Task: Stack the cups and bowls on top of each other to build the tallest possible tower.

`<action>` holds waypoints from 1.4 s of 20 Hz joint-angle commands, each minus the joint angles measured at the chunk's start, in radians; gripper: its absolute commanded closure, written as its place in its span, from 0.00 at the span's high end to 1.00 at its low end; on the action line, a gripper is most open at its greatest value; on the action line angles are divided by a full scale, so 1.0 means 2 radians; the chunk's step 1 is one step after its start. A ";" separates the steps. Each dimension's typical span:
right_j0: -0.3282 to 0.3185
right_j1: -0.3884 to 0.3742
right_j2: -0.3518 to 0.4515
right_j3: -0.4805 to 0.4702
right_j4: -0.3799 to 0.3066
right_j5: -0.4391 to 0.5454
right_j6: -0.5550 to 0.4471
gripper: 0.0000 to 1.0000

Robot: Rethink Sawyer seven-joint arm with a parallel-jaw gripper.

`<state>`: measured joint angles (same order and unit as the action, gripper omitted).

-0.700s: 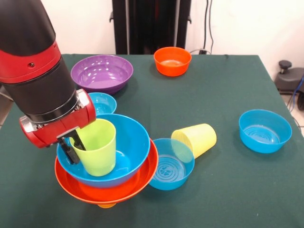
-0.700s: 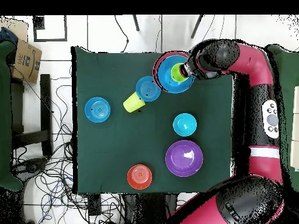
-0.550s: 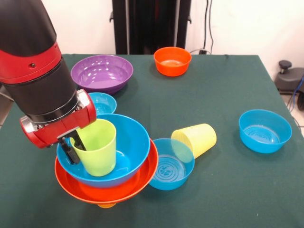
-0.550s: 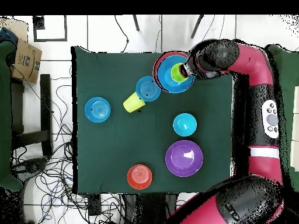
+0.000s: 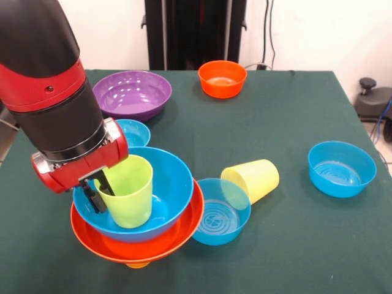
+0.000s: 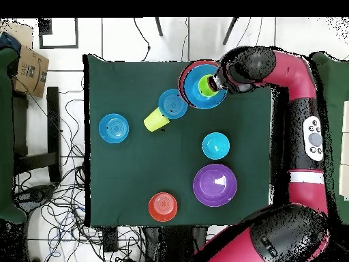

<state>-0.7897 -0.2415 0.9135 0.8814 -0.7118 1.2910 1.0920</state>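
The tower stands at the front left: a large blue bowl (image 5: 168, 184) nested in a wider orange bowl (image 5: 153, 242) over an orange cup (image 5: 137, 265), of which only a bit shows. My gripper (image 5: 99, 190) is shut on the rim of the lime green cup (image 5: 130, 191), which stands upright inside the blue bowl. From above, the green cup (image 6: 206, 85) sits in the blue bowl (image 6: 198, 95) beside my gripper (image 6: 214, 82). The pale yellow cup (image 5: 252, 179) lies on its side next to a medium blue bowl (image 5: 219, 211).
A large purple bowl (image 5: 131, 94), a small blue bowl (image 5: 133, 133) and a small orange bowl (image 5: 222, 78) sit toward the back. Another medium blue bowl (image 5: 341, 168) sits at the right. The robot's arm (image 6: 300, 75) runs along the table's right side in the overhead view.
My gripper and the green cup have barely moved. Nothing else has moved.
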 commanded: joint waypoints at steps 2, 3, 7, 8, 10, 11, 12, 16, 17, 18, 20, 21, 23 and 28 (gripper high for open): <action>0.024 -0.003 -0.038 0.003 -0.032 -0.005 -0.126 1.00; 0.026 -0.003 -0.039 0.000 -0.035 -0.003 -0.127 1.00; 0.029 -0.002 -0.039 -0.010 -0.038 0.007 -0.137 1.00; 0.030 -0.001 -0.040 -0.011 -0.041 0.009 -0.138 1.00; 0.031 -0.001 -0.040 -0.011 -0.039 0.011 -0.138 1.00; 0.031 -0.001 -0.040 -0.011 -0.039 0.010 -0.138 1.00; 0.031 -0.001 -0.040 -0.011 -0.040 0.010 -0.138 1.00; 0.032 -0.002 -0.040 -0.011 -0.039 0.013 -0.136 1.00; 0.032 -0.002 -0.040 -0.011 -0.039 0.014 -0.135 1.00; 0.034 -0.002 -0.040 -0.014 -0.038 0.018 -0.134 1.00; 0.035 -0.003 -0.041 -0.016 -0.038 0.024 -0.134 1.00; 0.036 -0.003 -0.041 -0.017 -0.038 0.026 -0.134 1.00; 0.039 -0.003 -0.042 -0.022 -0.039 0.035 -0.134 1.00; 0.043 -0.011 -0.042 -0.029 -0.039 0.048 -0.139 1.00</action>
<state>-0.7487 -0.2405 0.9110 0.8805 -0.7228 1.2913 1.0920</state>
